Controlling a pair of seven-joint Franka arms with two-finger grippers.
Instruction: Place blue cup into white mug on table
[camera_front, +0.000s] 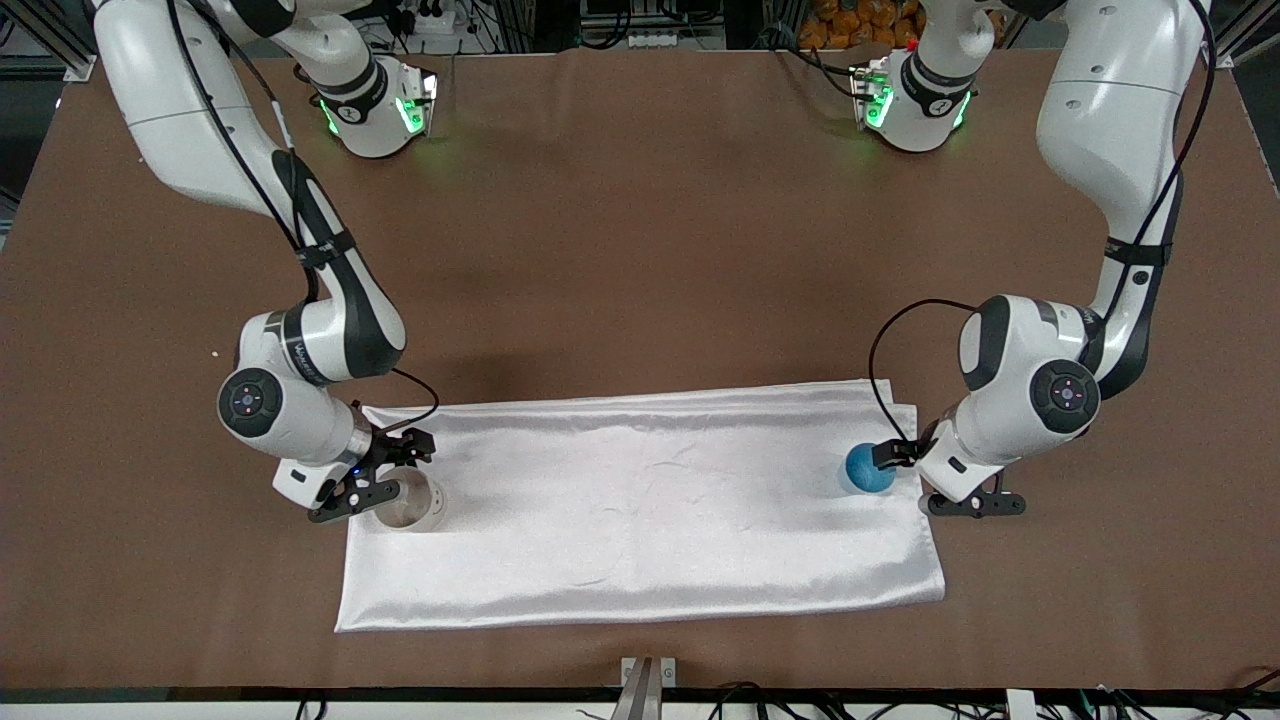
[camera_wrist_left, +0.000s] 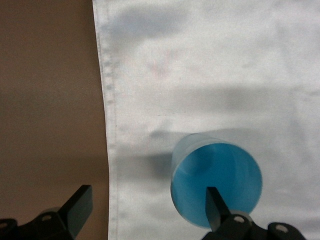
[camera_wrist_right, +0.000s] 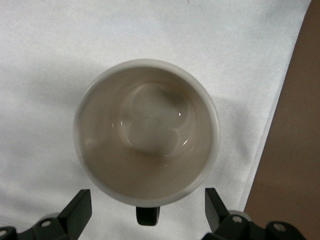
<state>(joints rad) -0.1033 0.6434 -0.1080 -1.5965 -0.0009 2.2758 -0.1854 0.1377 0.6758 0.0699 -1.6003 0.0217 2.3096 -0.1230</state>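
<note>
Both open: left gripper (camera_wrist_left: 145, 207) partly hides blue cup (camera_wrist_left: 216, 182); right gripper (camera_wrist_right: 145, 207) over white mug (camera_wrist_right: 146, 131).

The blue cup (camera_front: 868, 468) stands upright on the bench (camera_front: 640, 250), well apart at three o'clock from the upright, empty white mug (camera_front: 412, 503).

The right gripper (camera_front: 380, 478) is covering the 9 o'clock side of the white mug (camera_front: 415, 505) in the front view, so its dark handle isn't showing there. In the right wrist view the handle (camera_wrist_right: 148, 215) is showing whole near the frame edge. The left gripper (camera_front: 905, 478) is hiding part of the blue cup (camera_front: 868, 468), probably its 3 o'clock side. Both wrist views are cropping the fingers (camera_wrist_left: 216, 207) partway.
</note>
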